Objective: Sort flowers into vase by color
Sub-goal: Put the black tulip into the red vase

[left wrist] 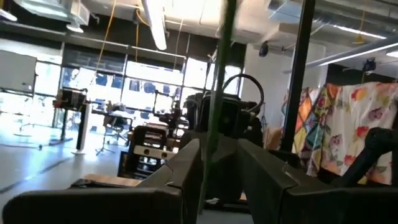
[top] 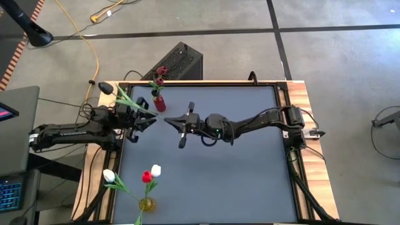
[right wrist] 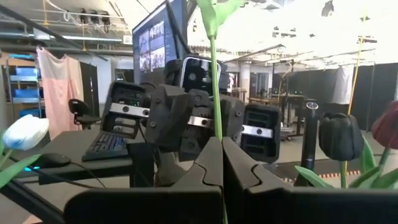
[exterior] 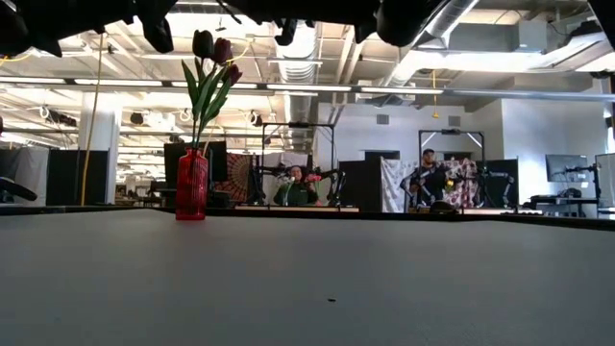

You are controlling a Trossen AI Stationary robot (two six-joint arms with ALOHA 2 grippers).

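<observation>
The right gripper (top: 167, 118) is pinched on the lower end of a tulip's stem (right wrist: 216, 93); in its wrist view the two fingers (right wrist: 208, 163) meet around the thin green stalk. Directly opposite, tip to tip, is the left gripper (top: 150, 117), and the same stem (left wrist: 217, 87) runs up between its fingers (left wrist: 186, 163), which are not yet closed on it. So only the right gripper holds the flower in the air, above the table (top: 237, 156). From the left gripper the stem slants away past the table's edge to a dark head (top: 106, 88) with green leaves just below it.

Just beyond the two grippers, toward the table's far edge, stands a red vase (top: 159, 103) holding dark and dark-red tulips (top: 161, 70); in the low view the vase (exterior: 191, 185) stands upright with the blooms (exterior: 215, 48) above it. Those dark blooms (right wrist: 339, 137) also show beside the right gripper in its wrist view.

Well apart, at the near edge on the left arm's side, a small yellow vase (top: 147, 204) holds two white tulips (top: 155, 170) and a red one (top: 147, 177).

People sit in the room behind the table.
</observation>
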